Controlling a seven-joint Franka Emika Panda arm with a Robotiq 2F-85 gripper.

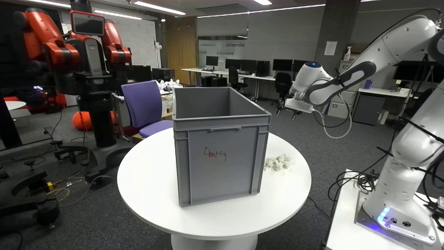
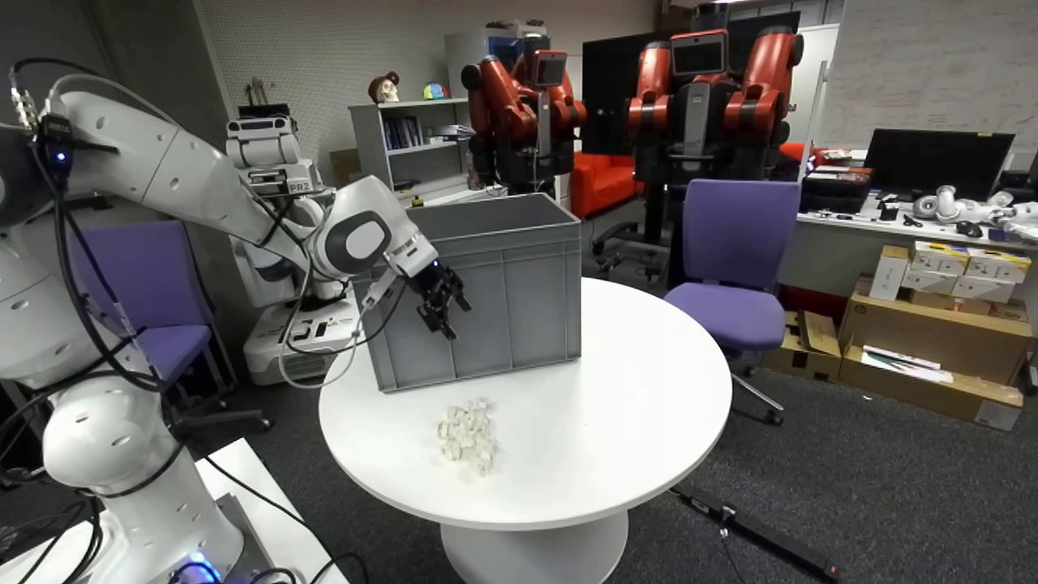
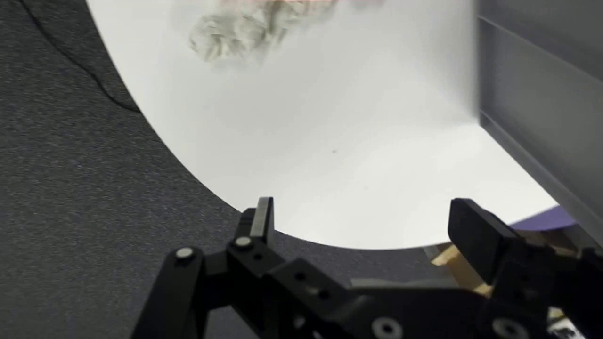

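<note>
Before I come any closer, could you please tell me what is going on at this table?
A white robot arm holds its black gripper in the air near a grey bin, jaws apart and nothing between them. A small pile of crumpled white pieces lies on the round white table beside the bin, and the gripper is not touching it. The bin stands upright with its top open and "Empty" written in red on one side; its inside bottom is hidden.
</note>
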